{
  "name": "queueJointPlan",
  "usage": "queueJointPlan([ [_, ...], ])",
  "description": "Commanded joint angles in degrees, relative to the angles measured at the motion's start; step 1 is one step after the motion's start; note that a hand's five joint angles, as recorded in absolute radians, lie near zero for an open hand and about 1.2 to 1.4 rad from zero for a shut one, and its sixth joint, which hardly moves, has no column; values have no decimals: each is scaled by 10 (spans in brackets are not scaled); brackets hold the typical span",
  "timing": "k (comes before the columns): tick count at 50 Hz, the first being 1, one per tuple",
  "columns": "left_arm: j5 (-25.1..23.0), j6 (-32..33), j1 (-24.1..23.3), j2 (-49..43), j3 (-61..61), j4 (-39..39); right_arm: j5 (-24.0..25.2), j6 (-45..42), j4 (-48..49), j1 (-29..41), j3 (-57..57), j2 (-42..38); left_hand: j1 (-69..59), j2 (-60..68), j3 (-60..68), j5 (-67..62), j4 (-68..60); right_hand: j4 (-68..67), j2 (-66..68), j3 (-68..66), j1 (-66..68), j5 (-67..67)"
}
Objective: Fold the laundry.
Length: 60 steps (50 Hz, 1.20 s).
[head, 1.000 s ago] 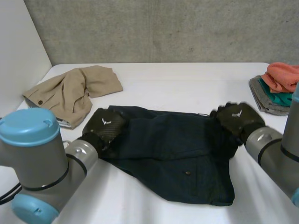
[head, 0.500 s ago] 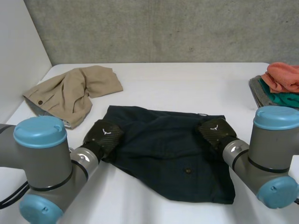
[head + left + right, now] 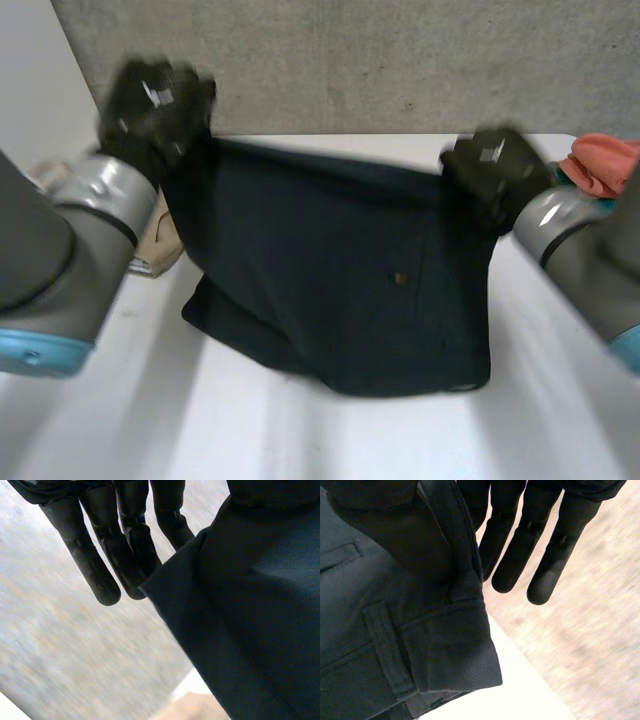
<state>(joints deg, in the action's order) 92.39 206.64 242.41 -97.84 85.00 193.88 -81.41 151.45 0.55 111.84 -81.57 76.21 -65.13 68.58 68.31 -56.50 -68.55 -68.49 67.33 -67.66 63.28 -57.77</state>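
We see the dark shorts [image 3: 330, 270] held up over the white surface [image 3: 330, 440], spread between the two hands. In the head view the left hand [image 3: 150, 105] is at 10 o'clock and has the top corner of the shorts on that side. The right hand [image 3: 495, 170] is at 2 o'clock, a little lower, and has the other top corner.

In the left wrist view the fingers [image 3: 102, 575] are straight, and the cloth edge passes between them and the thumb, so this hand pinches the shorts. In the right wrist view the fingers [image 3: 545, 580] are straight too, and the thumb presses the waistband, with its belt loop [image 3: 387, 647], against them.

The shorts hang down toward 6 o'clock. Their lower edge is at the surface, but we cannot tell if it touches. A beige cloth [image 3: 155, 235] lies at 9 o'clock, partly behind the shorts. An orange cloth [image 3: 605, 160] lies at 3 o'clock.
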Motion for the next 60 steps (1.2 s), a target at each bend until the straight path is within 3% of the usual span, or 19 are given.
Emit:
queueJointPlan([
  [1,3,-4,-2,69,-99,-37,2,-4,-149,-6,158,103,-149,114,117,-135,-115,-115,127,-123,167,-122],
  [9,-1,-52,-4,115,-122,-114,15,-5,-233,-13,217,133,-149,114,117,-135,-115,-115,127,-123,167,-122],
  [16,-2,-53,1,103,-82,-149,14,-15,-247,-12,194,93,-149,114,117,-135,-115,-115,127,-123,167,-122],
  [24,-3,-45,6,-35,-116,-128,10,-28,-231,-7,213,-30,-149,114,117,-135,-115,-115,127,-123,167,-122],
  [28,-3,-45,10,-105,-207,-83,-15,-27,-169,-3,266,-94,-149,114,117,-135,-115,-115,127,-123,167,-122],
  [32,-3,-45,12,-167,-353,-25,-63,-13,-15,1,323,-124,-149,114,117,-135,-115,-115,127,-123,167,-122],
  [37,4,-48,18,-236,-578,60,-104,2,303,8,318,-120,-149,114,117,-135,-115,-115,127,-123,167,-122],
  [41,6,-52,19,-267,-654,70,-103,2,386,12,299,-113,-149,114,117,-135,-115,-115,127,-123,167,-122],
  [46,16,-60,20,-272,-606,39,-97,4,344,18,268,-118,-149,114,117,-135,-115,-115,127,-123,167,-122],
  [50,20,-73,25,-257,-495,2,-75,4,309,18,227,-128,-149,114,117,-135,-115,-115,127,-123,167,-122],
  [56,15,-77,32,-220,-239,-3,-16,3,259,15,176,-185,-149,114,117,-135,-115,-115,127,-123,167,-122],
  [60,17,-74,26,-217,-125,-4,-8,-10,212,15,143,-232,-149,114,117,-135,-115,-115,127,-123,167,-122],
])
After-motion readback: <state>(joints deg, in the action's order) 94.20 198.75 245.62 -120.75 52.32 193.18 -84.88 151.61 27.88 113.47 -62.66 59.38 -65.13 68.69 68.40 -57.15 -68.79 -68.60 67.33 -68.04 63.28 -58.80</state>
